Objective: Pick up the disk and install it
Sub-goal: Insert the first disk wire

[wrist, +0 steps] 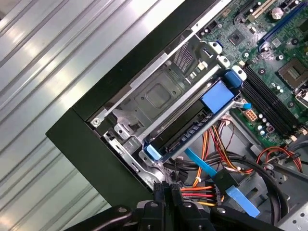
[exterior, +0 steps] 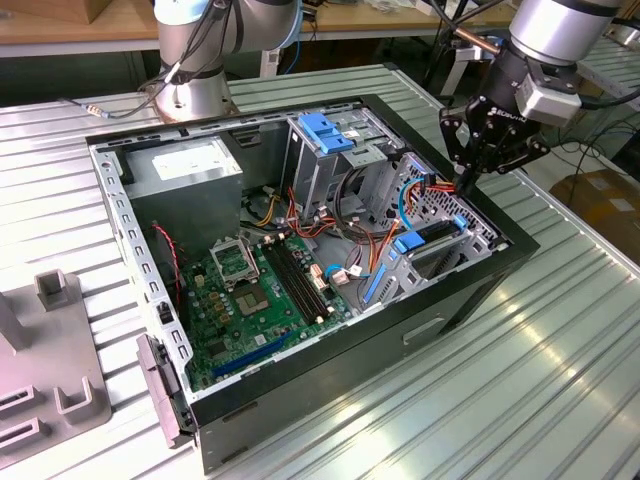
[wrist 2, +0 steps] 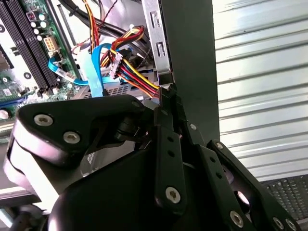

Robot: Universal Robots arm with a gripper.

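Exterior view first: where's the disk [exterior: 436,234]?
Seated in the corner bay of the computer case [exterior: 470,290], just below my pincer [exterior: 468,182], towards that view's left.
Its long axis?
Along the case wall, running between its two blue end tabs (clearer in the first wrist view).
And your pincer?
Fingers [wrist: 166,198] together, clamped on the end of the red and yellow power cable.

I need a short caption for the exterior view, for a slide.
Gripper lowered at the edge of the open computer case, above the bay where the blue-railed disk sits, beside the motherboard.
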